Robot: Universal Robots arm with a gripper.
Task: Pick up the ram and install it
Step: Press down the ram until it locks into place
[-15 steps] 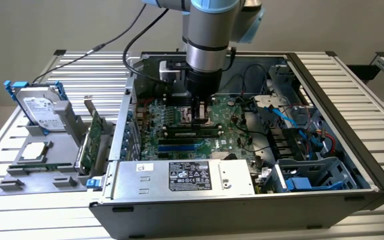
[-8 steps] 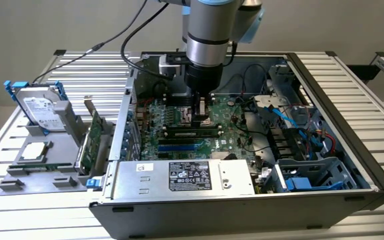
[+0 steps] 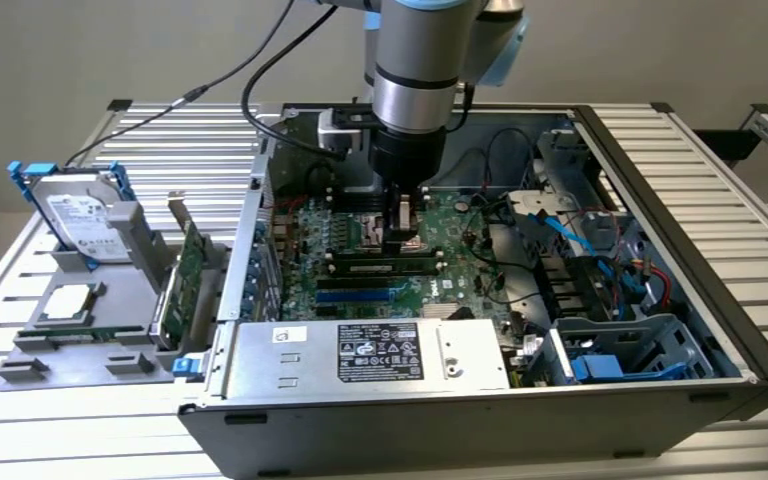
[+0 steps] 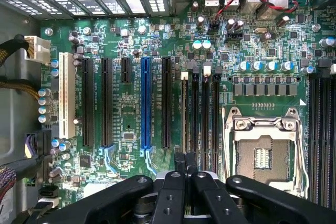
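The ram (image 3: 381, 266) is a long, thin, dark stick standing on edge in a slot on the green motherboard (image 3: 448, 262), in the middle of the exterior view. The gripper (image 3: 404, 240) stands right above it, jaws pressed together, inside the open computer case (image 3: 678, 270).

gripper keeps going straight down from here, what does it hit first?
Most likely the green motherboard at its row of long black memory slots: the shut black gripper points down there, beside the empty silver CPU socket. Whether it already touches is unclear.
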